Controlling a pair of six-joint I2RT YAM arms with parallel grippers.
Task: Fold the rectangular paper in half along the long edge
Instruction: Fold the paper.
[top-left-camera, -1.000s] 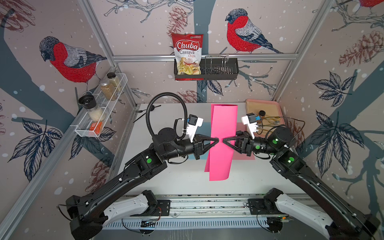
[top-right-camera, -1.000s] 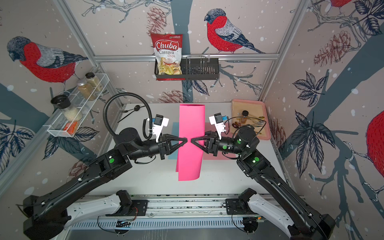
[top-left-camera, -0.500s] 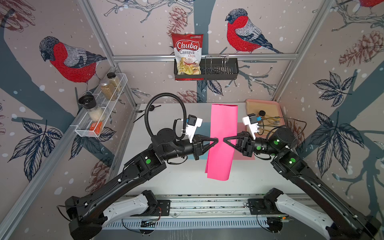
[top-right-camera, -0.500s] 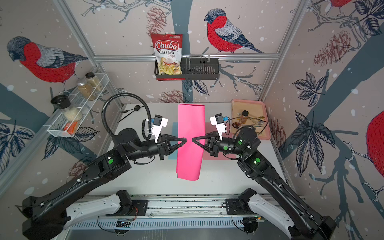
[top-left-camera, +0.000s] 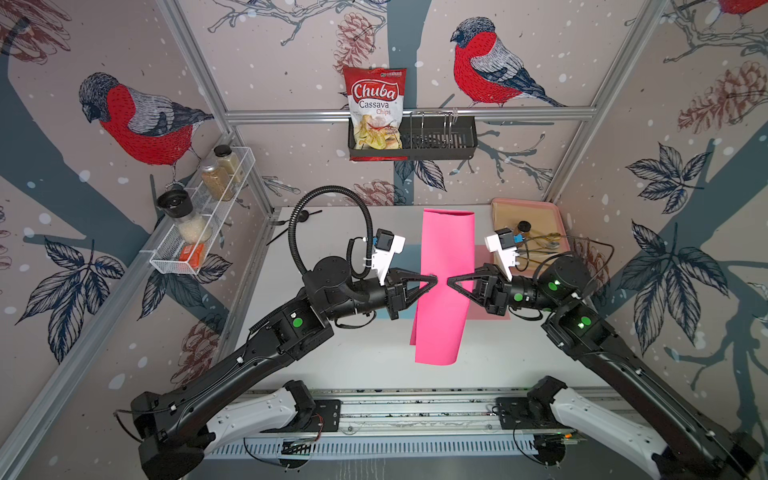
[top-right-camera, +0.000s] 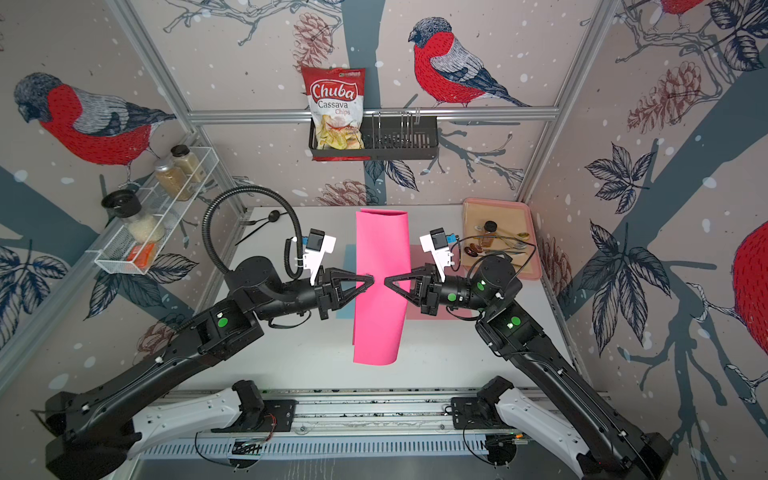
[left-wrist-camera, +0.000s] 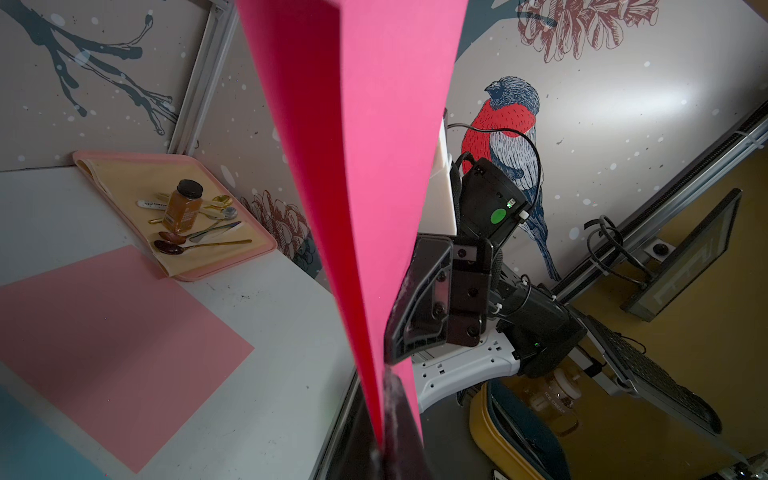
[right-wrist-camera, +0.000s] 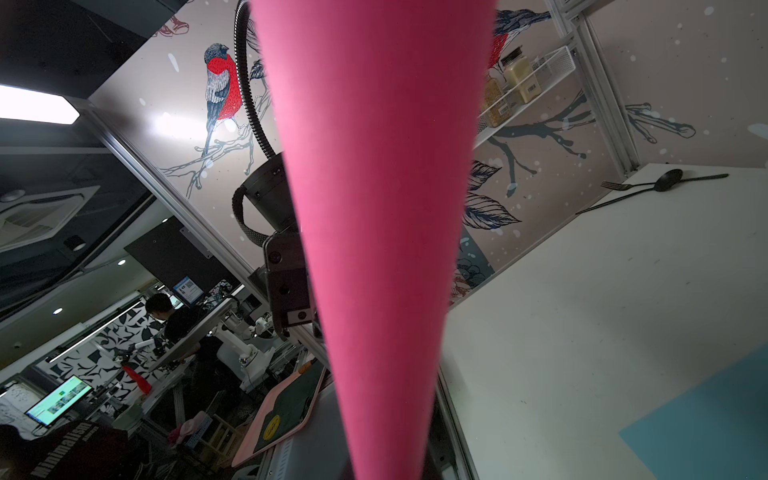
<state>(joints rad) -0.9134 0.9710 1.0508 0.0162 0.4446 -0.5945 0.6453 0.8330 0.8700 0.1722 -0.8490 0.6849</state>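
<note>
The rectangular paper (top-left-camera: 444, 232) (top-right-camera: 380, 241) is bright pink and hangs in the air above the table, bent over on itself lengthwise. Its two long free edges meet on the left arm's side and the rounded bend faces the right arm. My left gripper (top-left-camera: 434, 280) (top-right-camera: 372, 279) is shut on the free edges near the middle of their length. My right gripper (top-left-camera: 449, 283) (top-right-camera: 386, 282) is shut on the bend, tip to tip with the left one. Each wrist view shows the paper (left-wrist-camera: 365, 166) (right-wrist-camera: 374, 166) narrowing down into that gripper's jaws, which it mostly hides.
A pale pink sheet (top-left-camera: 482, 253) and a blue sheet (top-left-camera: 413, 257) lie flat on the white table under the paper. A pink tray (top-left-camera: 555, 216) with a bottle and spoons sits back right. A black fork and spoon (top-left-camera: 299, 216) lie back left. A wire shelf (top-left-camera: 199, 232) hangs on the left wall.
My right gripper's jaws have closed onto the paper's bend. The paper has shifted slightly. The left gripper has kept its grip, and both arms have barely moved.
</note>
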